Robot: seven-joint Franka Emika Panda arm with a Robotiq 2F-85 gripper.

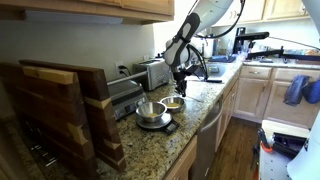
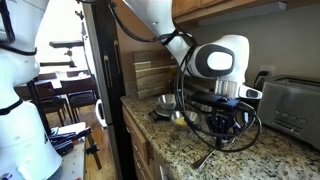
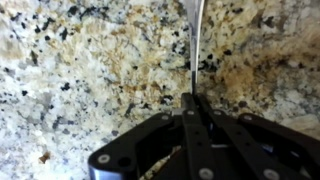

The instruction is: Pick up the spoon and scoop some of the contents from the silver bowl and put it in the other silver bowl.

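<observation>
My gripper [image 3: 191, 100] is shut, its two fingers pressed together on the thin handle of the spoon [image 3: 196, 40], which sticks out ahead of the jaws over the speckled granite. In an exterior view the gripper [image 2: 222, 128] hangs just above the counter with the slim spoon [image 2: 205, 157] slanting down from it. Two silver bowls stand close together near the gripper [image 1: 181, 82]: one [image 1: 151, 110] on a dark flat base and a smaller one [image 1: 173, 102] beside it. A bowl [image 2: 165, 102] also shows behind the arm. The bowls' contents are too small to tell.
A silver toaster [image 1: 152, 72] [image 2: 291, 106] stands against the wall behind the bowls. Wooden cutting boards [image 1: 60, 110] stand at one end of the granite counter [image 1: 150, 150]. The counter's front edge [image 2: 150, 140] drops to cabinets and floor.
</observation>
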